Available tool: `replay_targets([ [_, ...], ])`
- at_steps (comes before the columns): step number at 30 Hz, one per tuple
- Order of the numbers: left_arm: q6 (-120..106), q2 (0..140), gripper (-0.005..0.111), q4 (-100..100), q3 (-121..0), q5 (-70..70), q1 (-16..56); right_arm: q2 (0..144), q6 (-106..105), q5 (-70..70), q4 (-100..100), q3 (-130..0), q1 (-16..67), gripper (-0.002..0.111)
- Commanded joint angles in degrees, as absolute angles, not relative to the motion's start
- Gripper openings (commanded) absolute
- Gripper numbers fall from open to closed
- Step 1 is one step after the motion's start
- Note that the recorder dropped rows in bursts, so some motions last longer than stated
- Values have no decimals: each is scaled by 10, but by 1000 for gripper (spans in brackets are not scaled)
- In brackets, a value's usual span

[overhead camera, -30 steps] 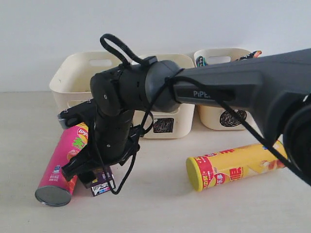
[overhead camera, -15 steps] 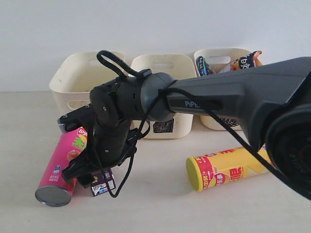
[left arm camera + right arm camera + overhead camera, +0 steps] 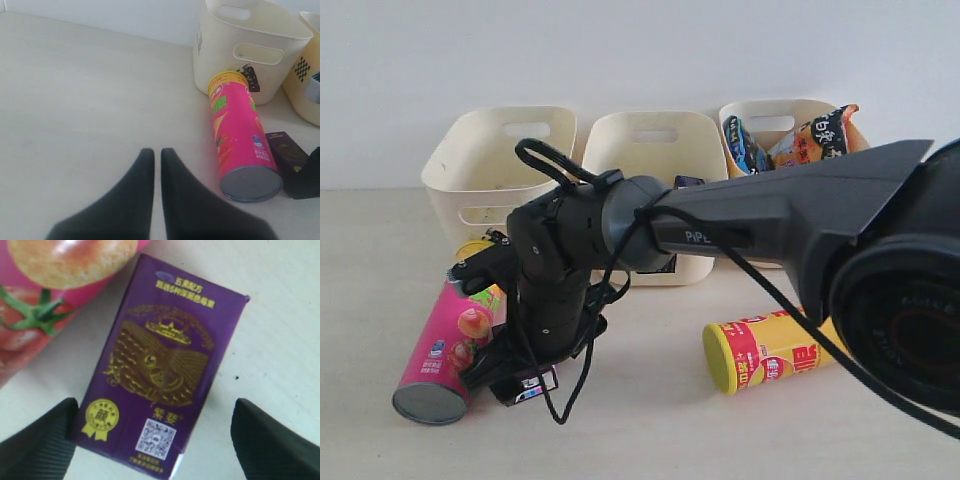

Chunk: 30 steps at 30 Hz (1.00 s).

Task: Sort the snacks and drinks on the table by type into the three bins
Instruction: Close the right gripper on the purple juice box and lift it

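Note:
The dark purple carton (image 3: 165, 360) lies flat on the table (image 3: 650, 430), beside the pink chip tube (image 3: 445, 345). My right gripper (image 3: 515, 380) is low over the carton and open, one finger (image 3: 40, 440) at its edge and the other (image 3: 275, 440) clear of it. The yellow tube (image 3: 770, 350) lies to the right. Blue-black (image 3: 745, 145) and orange-black (image 3: 815, 135) packets stick out of the right bin (image 3: 760, 245). My left gripper (image 3: 154, 152) is shut and empty over bare table, left of the pink tube (image 3: 240, 145).
Three cream bins stand in a row at the back: the left one (image 3: 500, 160), the middle one (image 3: 650, 150) and the right one. My right arm (image 3: 770, 225) stretches across in front of them and hides their lower fronts.
My right arm has sunk lower and its gripper has come down around the carton. The packets in the right bin now show above the arm.

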<state>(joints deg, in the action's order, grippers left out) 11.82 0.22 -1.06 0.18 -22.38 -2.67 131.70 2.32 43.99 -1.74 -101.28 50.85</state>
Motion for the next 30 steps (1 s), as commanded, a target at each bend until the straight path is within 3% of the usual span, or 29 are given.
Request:
replay_targets([
  [1,123,0,4,-6,0,-223,-29,1315,32,435,-9,-1013,509,74],
  [15,123,0,4,-6,0,-223,-29,1315,46,394,-10,-1013,509,74],
  [20,123,0,4,-6,0,-223,-29,1318,50,404,-10,-1013,509,60],
  [24,123,0,4,-6,0,-224,-29,1321,55,415,-9,-1013,509,59],
  [26,123,0,4,-6,0,-224,-29,1321,55,420,-6,-1013,509,49],
  [30,123,0,4,-6,0,-223,-29,1319,55,437,3,-1013,509,-1],
])
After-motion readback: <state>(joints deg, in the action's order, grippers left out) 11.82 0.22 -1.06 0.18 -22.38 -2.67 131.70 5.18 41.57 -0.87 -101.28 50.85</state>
